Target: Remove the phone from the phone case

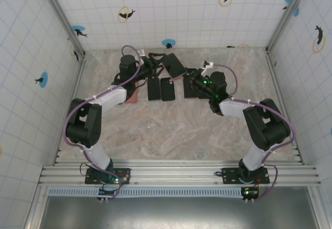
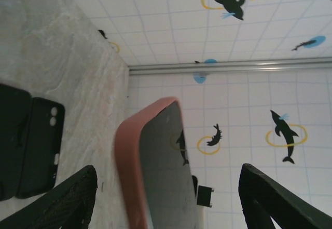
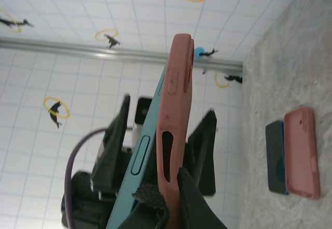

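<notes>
The phone [image 3: 141,153], teal-edged, sits in a pink phone case [image 3: 177,109] held up on edge above the table. Its lower edge stands slightly proud of the case. My right gripper [image 3: 168,187] is shut on the case's near end. My left gripper [image 2: 166,200] is open, its fingers [image 2: 62,200] standing wide on either side of the phone's dark screen [image 2: 166,172] without touching it. From above, the phone [image 1: 174,65] hangs between the left gripper [image 1: 161,65] and the right gripper [image 1: 191,77] near the back wall.
Two black cases [image 1: 161,89] lie side by side on the table below the held phone. A pink case [image 1: 132,95] lies by the left arm. A dark phone lies beside it on the table. Tiled walls close in the back and sides.
</notes>
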